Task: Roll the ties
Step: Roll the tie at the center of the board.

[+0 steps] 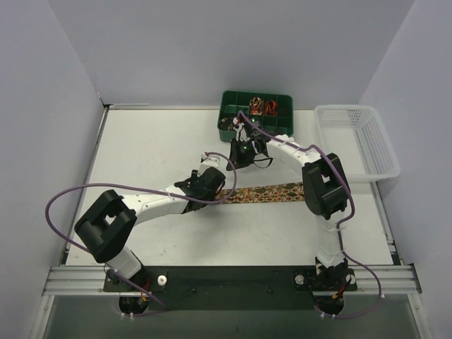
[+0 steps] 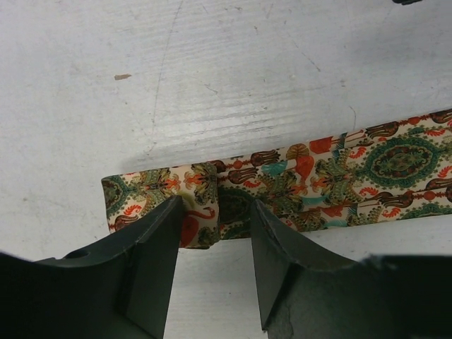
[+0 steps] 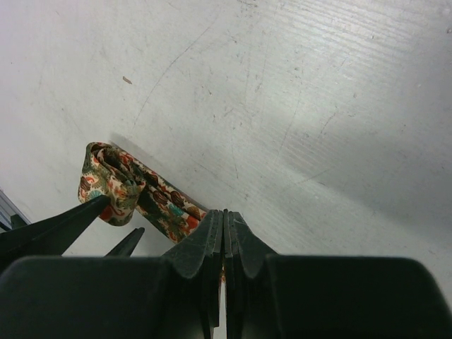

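The worktop [image 1: 155,141] is a flat white board, matte and worn, crossed by fine curved scratches and faint parallel streaks that show plainly in the wrist views. A small brown fleck [image 2: 122,76] sits on it. Plain pale lavender-grey panels close it in on three sides: a left wall [image 1: 42,106], a back wall [image 1: 233,42] and a right wall [image 1: 424,85], all bare and without windows. Along the near edge runs a silver aluminium rail [image 1: 70,281] with a black plate [image 1: 233,279] across its middle. The light is even and soft, casting only blurred grey shadows on the board.
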